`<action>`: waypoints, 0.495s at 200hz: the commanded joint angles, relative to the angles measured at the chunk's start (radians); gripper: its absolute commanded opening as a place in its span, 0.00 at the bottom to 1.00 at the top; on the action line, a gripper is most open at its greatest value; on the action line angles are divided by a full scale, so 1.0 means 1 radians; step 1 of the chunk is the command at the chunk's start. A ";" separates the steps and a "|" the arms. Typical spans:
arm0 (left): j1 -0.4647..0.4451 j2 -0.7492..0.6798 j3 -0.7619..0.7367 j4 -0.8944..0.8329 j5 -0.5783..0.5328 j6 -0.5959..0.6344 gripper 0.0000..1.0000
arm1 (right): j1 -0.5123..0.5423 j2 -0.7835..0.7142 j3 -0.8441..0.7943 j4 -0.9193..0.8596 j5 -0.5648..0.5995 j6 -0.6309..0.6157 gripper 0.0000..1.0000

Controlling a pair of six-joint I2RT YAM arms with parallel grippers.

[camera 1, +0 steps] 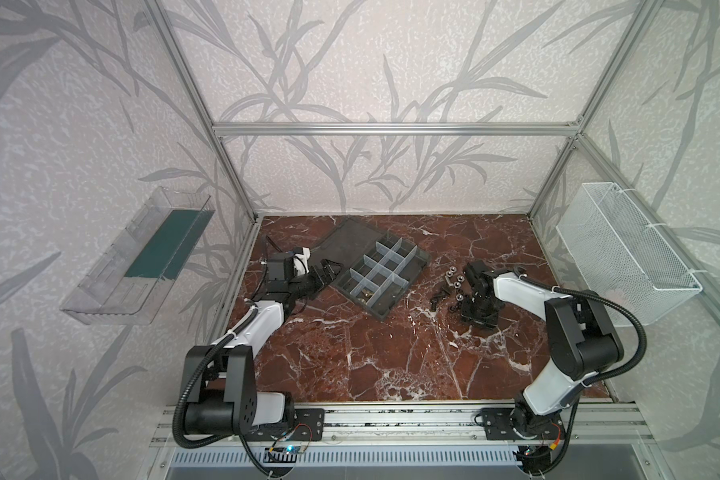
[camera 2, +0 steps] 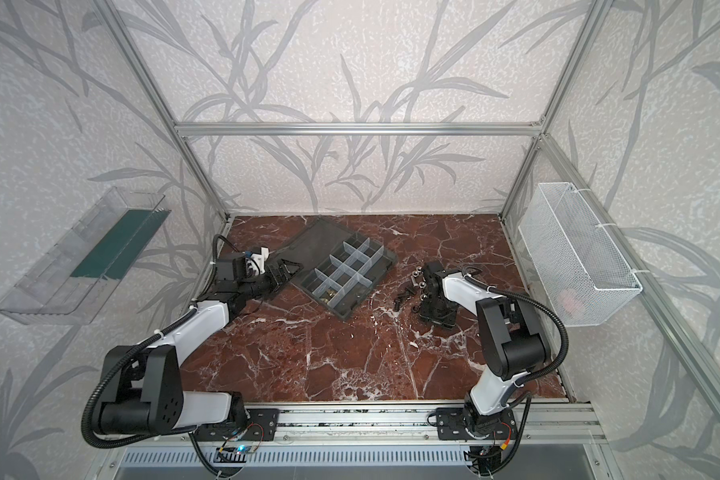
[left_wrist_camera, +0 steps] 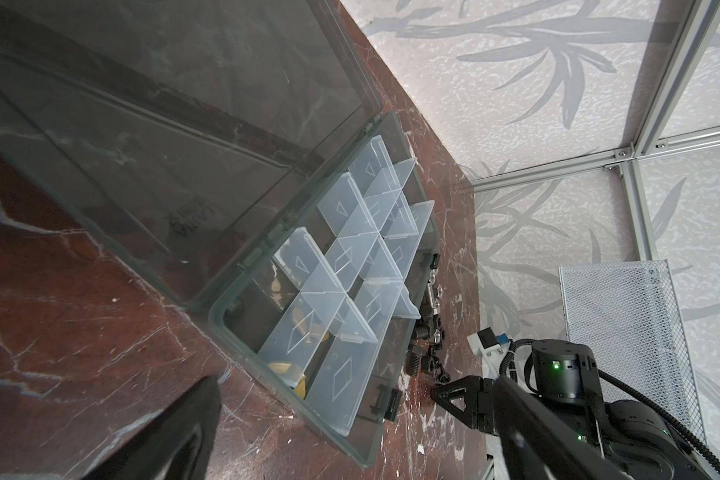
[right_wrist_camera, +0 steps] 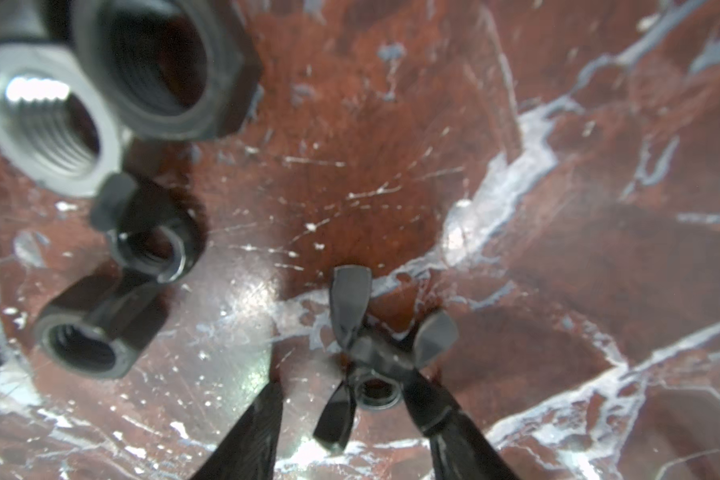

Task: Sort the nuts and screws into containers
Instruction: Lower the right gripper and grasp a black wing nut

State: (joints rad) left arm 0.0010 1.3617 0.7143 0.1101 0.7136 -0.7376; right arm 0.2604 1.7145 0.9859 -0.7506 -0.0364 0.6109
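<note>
Two arms lean over the red marble table. Toward the back left sits the grey organizer box, its lid lying flat open behind it. Whitish dividers split the box into square cells. A few brass nuts lie in a cell near the front corner; I can't make out what is in the others.

The left gripper hovers just beside the box's left edge, fingers spread wide with nothing between them.

The loose heap lies on bare marble to the right of the box: silver nuts in a short row, with dark screws just beside them.

The right gripper is down at the heap's right side, tips at the tabletop. Its jaws stand roughly half apart, straddling a small black wing nut. One finger looks to rest against the wing nut while the other stands clear, so it isn't clamped. A silver hex nut lies nearby.
</note>
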 commanded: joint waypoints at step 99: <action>-0.004 0.008 0.016 0.040 0.009 -0.016 0.99 | -0.009 0.079 0.008 0.066 0.004 -0.055 0.24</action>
State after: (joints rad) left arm 0.0006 1.3651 0.7143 0.1284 0.7132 -0.7452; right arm 0.2550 1.7401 1.0180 -0.7437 -0.0296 0.5671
